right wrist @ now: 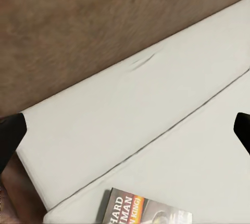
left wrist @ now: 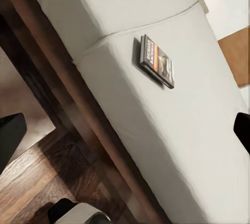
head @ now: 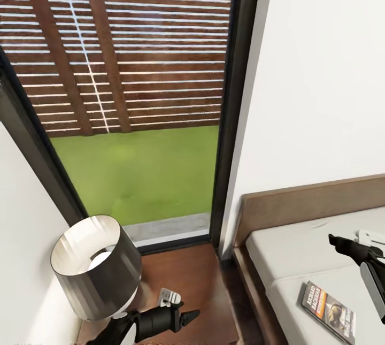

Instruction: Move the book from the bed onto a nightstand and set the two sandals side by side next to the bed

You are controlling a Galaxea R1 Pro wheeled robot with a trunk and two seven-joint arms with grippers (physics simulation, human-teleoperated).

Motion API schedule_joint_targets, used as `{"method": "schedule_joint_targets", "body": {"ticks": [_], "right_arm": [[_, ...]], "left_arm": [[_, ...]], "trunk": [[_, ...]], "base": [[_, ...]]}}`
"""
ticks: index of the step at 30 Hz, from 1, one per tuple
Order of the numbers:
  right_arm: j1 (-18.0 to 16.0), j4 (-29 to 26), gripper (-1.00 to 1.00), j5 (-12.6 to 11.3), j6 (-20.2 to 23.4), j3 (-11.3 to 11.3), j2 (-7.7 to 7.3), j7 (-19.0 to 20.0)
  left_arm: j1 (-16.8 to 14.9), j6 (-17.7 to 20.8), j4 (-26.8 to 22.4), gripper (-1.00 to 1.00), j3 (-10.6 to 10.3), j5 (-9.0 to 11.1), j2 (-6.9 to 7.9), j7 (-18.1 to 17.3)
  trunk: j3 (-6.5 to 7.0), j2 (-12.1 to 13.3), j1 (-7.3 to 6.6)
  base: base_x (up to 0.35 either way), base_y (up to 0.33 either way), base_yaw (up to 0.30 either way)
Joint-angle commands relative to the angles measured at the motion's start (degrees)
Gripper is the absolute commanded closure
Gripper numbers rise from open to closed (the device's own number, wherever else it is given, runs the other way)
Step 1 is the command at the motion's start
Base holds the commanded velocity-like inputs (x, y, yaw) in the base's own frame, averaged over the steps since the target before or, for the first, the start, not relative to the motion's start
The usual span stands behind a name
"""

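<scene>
Now my right gripper [head: 342, 243] hangs wide open over the bed [head: 299, 248], just headboard-side of the book [head: 328, 310], a thin, light, probably slick paperback lying flat, best pinched at its near edge.

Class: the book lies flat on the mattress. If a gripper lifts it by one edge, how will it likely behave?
The book looks thin, so probably light and somewhat bendy; it may sag when held by one edge. Lying flat on the soft-looking mattress, it leaves little gap for a finger. Its cover looks smooth, so possibly slippery.
</scene>
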Motion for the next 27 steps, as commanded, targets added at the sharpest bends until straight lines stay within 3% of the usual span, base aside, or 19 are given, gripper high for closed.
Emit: {"method": "schedule_joint_targets", "body": {"ticks": [1,5,7,18,27], "right_arm": [[0.0,-0.1,-1.0,-0.6,0.3,-0.1,-0.02,-0.1],[0.0,-0.1,-1.0,-0.6,0.3,-0.1,-0.04,-0.1],[0.0,-0.1,-1.0,-0.6,0.2,-0.2,-0.08,-0.1],[0.0,0.0,-1.0,-0.6,0.0,0.0,0.19,-0.2],[0.0,0.0,-1.0,-0.6,0.2,0.0,0.24,-0.1]], "left_arm": [[0.0,0.5,0.0,-1.0,-0.1,0.4,-0.04,-0.9],[0.0,0.5,-0.1,-1.0,-0.1,0.3,-0.05,-6.9],[0.0,0.5,-0.1,-1.0,-0.1,0.3,-0.03,-7.8],[0.0,0.4,-0.2,-1.0,0.0,0.2,0.07,-8.4],[0.0,0.5,-0.1,-1.0,0.0,0.3,0.15,-8.4]], "trunk": [[-0.19,-0.1,0.02],[-0.53,-0.1,0.02],[-0.7,-0.1,0.02],[-1.21,-0.1,0.02],[-1.21,-0.1,0.02]], "base": [[0.0,0.0,0.108],[0.0,0.0,0.108],[0.0,0.0,0.109],[0.0,0.0,0.048],[0.0,0.0,-0.224]]}}
